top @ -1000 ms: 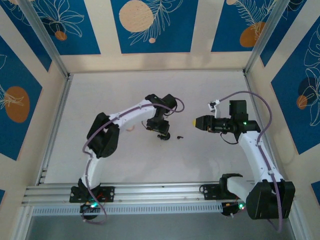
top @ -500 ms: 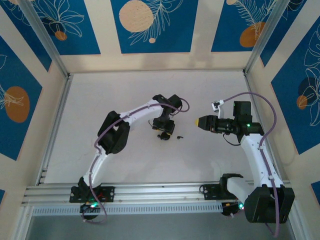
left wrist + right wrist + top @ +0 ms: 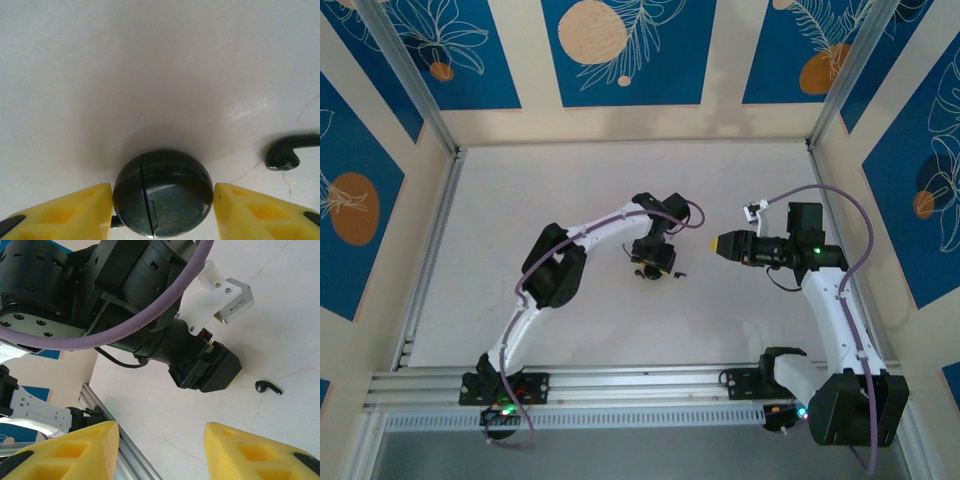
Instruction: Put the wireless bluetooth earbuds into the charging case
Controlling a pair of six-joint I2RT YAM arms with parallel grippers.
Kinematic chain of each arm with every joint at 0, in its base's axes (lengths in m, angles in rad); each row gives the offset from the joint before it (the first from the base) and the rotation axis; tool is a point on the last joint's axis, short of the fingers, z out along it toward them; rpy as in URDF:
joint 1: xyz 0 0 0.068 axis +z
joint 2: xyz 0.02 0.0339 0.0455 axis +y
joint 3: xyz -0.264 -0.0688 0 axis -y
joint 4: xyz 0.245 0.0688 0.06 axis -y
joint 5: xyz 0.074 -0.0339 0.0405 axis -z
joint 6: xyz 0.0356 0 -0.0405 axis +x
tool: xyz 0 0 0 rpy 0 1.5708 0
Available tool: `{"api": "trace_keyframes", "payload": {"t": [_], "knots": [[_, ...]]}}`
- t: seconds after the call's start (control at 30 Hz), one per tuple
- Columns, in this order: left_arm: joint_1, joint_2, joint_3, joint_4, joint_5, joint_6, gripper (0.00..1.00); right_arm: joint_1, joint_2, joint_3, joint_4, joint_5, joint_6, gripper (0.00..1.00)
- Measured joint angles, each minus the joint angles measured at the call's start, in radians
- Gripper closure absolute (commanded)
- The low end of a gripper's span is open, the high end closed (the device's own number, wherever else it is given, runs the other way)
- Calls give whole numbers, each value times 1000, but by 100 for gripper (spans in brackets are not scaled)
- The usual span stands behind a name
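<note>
Black and glossy: round charging case (image 3: 160,192), lid seam closed, pinched at its sides between the yellow foam pads (image 3: 75,210) of the left gripper (image 3: 653,268), low over the white table (image 3: 150,60). Black earbud (image 3: 287,152) lying loose just beside, to the right of the case, apart from it. Right gripper (image 3: 161,440) partly open, nothing between its fingers, aimed at the earbud from the far side.

Likely hazards: round case squirting out of a side grip; earbud flicked away by a low sweep of either finger; wrist-to-wrist contact, both tools converging on one small spot; no insertion possible with the lid shut.

Room: bare table all around, frame rails and walls well apart; only tight gap between the two grippers.
</note>
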Motion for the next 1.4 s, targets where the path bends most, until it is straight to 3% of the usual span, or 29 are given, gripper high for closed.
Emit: {"api": "trace_keyframes", "payload": {"t": [0.6,0.97,1.17,1.4], "knots": [[-14,37,11,-2,-3,0,41,-6,-1,-14,0,-11,0,52],[-14,35,11,-8,-11,29,55,-17,-4,-14,0,-11,0,52],[-21,0,-8,-8,-12,159,59,-38,-11,-15,0,-29,1,52],[-26,-259,-214,51,20,460,56,-55,-10,-15,-5,-55,16,52]]}}
